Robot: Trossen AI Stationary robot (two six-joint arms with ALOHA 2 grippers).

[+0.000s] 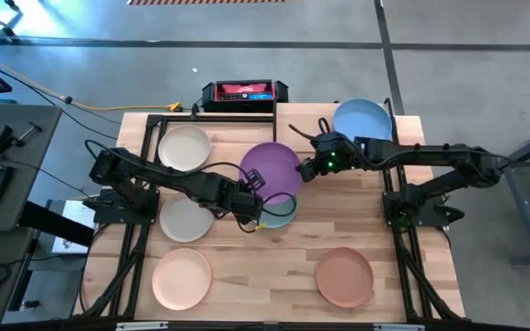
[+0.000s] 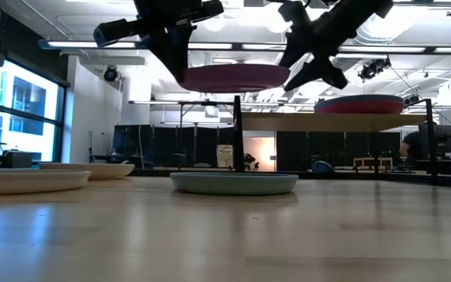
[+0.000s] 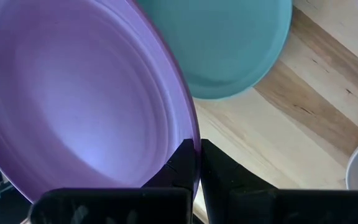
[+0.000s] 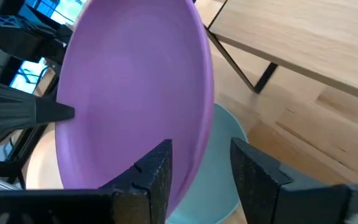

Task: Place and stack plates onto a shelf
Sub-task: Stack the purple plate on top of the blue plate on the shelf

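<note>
- Nearest the front edge of the surface lie a peach-pink plate on the left and a terracotta plate on the right.
- Farther in, a grey-beige plate lies on the left side, beside the left arm.
- At mid-surface a teal plate lies flat on the wood, partly under the raised purple plate.
- Above it, the purple plate hangs in the air between both arms, clear of the surface in the low view.
- On its near-left rim, the left gripper has its jaws pinching the plate's edge.
- On its right rim, the right gripper has its jaws spread, with the rim between them.
- Just behind, the shelf stands raised on black posts; a magenta plate lies on top of it.
- Toward the back, a cream plate lies at the left and a blue plate at the right corner.
</note>
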